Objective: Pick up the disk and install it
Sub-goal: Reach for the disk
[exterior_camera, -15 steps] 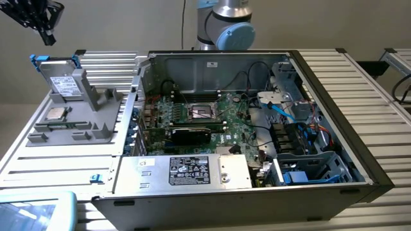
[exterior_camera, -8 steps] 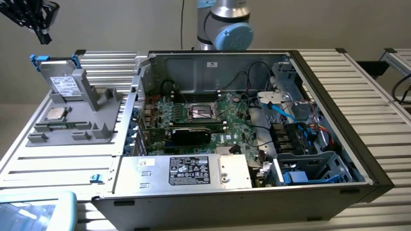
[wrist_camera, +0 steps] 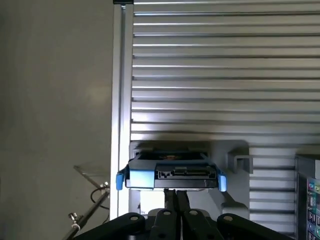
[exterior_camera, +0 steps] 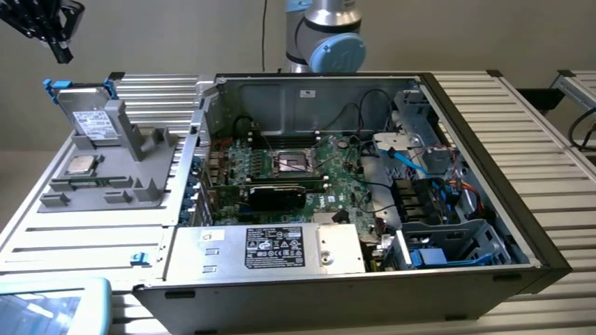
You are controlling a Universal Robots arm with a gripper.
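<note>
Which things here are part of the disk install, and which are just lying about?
Job: disk, propped in grey holder; gripper, shut, empty, clear of the disk; open computer case.
Lying about: CPU chip on the holder; power supply in the case.

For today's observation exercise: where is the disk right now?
On the exterior view's left, the disk stands tilted in the grey holder, beside the open computer case.

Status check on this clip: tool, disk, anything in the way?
Tool shut, empty, above the disk. Disk standing in grey stand, not yet picked. Nothing seen between them.
</note>
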